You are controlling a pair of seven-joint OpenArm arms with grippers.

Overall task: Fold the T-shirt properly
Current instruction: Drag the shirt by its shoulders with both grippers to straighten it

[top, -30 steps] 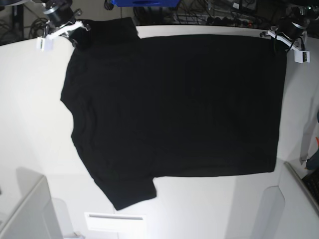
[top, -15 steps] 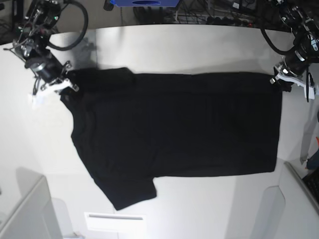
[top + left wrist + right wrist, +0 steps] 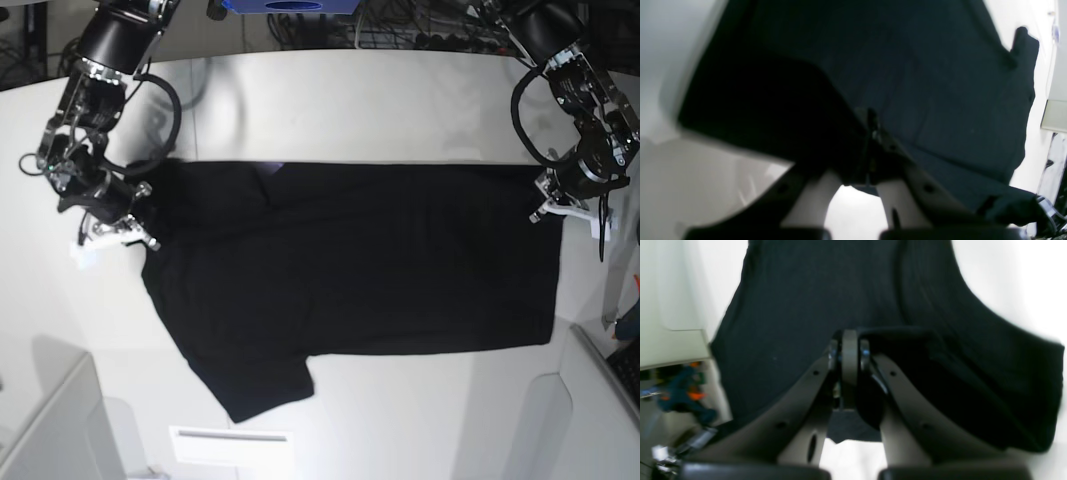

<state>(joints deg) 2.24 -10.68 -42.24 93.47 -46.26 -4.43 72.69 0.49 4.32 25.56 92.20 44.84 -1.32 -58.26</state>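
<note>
Pinching T-shirt (image 3: 350, 260) edges, both tools' tips vanish under black folds.

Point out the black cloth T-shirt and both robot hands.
black cloth T-shirt (image 3: 350, 270), base view, middle of the body panel.
left hand (image 3: 548, 212), base view, fingertips pinching the hem corner.
right hand (image 3: 140, 238), base view, fingertips gripping the shoulder edge.

one t-shirt (image 3: 350, 265) lies between my claws, the only garment i count. one white table (image 3: 380, 110) lies under it. i have two claws: my left claw (image 3: 548, 212) at one end of the cloth, my right claw (image 3: 140, 235) at the other, each pinching black fabric.
</note>
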